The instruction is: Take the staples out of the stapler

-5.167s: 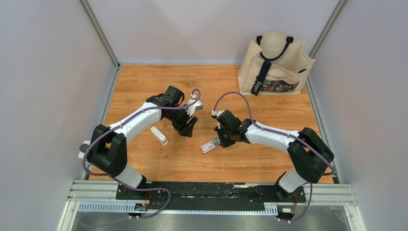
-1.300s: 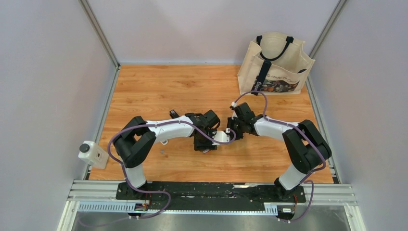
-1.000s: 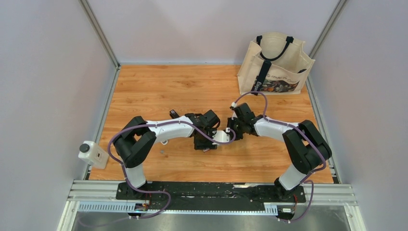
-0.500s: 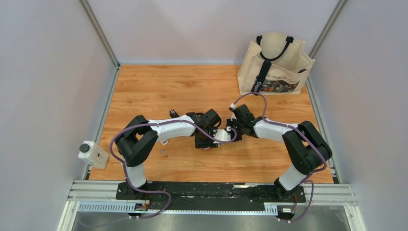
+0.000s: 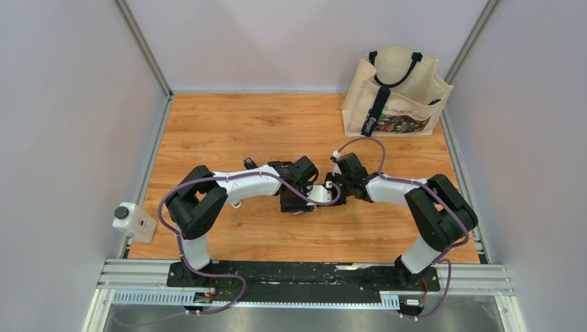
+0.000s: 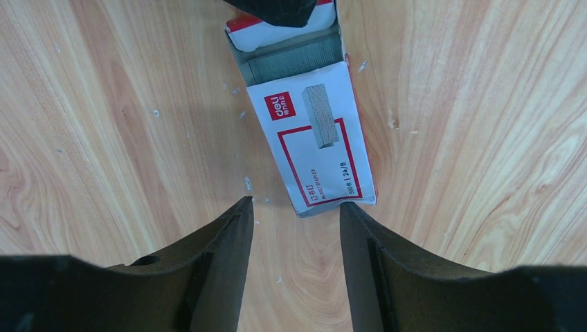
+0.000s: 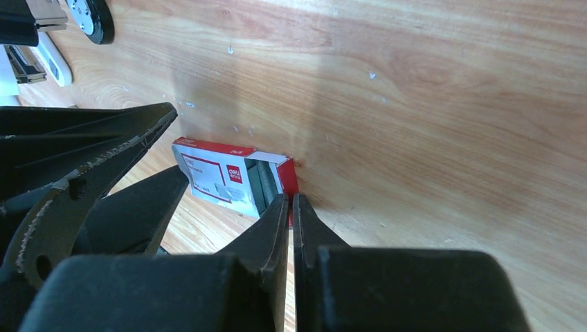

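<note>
The wooden bench (image 5: pixel 208 124) carried a cream tote bag (image 5: pixel 398 93) standing upright in its far corner at about 1 o'clock. The left arm (image 5: pixel 242 180) and the right arm (image 5: pixel 394 188) both reached in to the middle of the bench and met over a small red-and-white staple box (image 6: pixel 315 138) that lay flat there. The left fingers (image 6: pixel 214 263) stood roughly half open and held nothing, with bare wood between them and the box's closed end just past their tips. The right fingers (image 7: pixel 259 235) were all but closed, their tips at the box's open end at 3 o'clock, where packed grey rows (image 6: pixel 294 61) showed inside. Whether those tips pinched the card could not be told. The white stapler (image 5: pixel 237 203) lay at 9 o'clock of the box, half hidden under the left arm. The staples (image 5: pixel 234 217) showed as a tiny grey fleck on the bare bench near the stapler, at its 6 o'clock, apart from both sets of fingers.
</note>
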